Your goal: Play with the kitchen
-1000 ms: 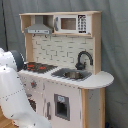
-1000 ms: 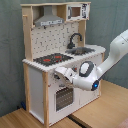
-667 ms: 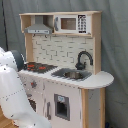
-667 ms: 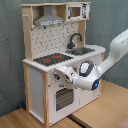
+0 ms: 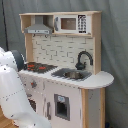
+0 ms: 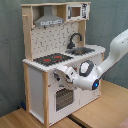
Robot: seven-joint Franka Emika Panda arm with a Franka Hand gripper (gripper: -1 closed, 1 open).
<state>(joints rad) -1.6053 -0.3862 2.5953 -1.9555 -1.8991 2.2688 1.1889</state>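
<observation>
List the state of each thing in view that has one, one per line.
kitchen: upright, standing on the wooden floor.
oven door: shut.
faucet: upright, spout arched over the sink.
sink: nothing visible in it.
hob: bare, no pot on it.
microwave door: shut.
gripper: at the kitchen's front panel above the oven door; open or shut not visible.

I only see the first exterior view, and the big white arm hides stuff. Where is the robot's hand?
Observer: In the second exterior view, the hand is at the kitchen's front, just under the hob.
Operator: Is it on the oven door?
Observer: No, the oven door is lower down, below the hand.
Operator: Where does the arm come from?
Observer: The arm reaches in from the second exterior view's right.
</observation>
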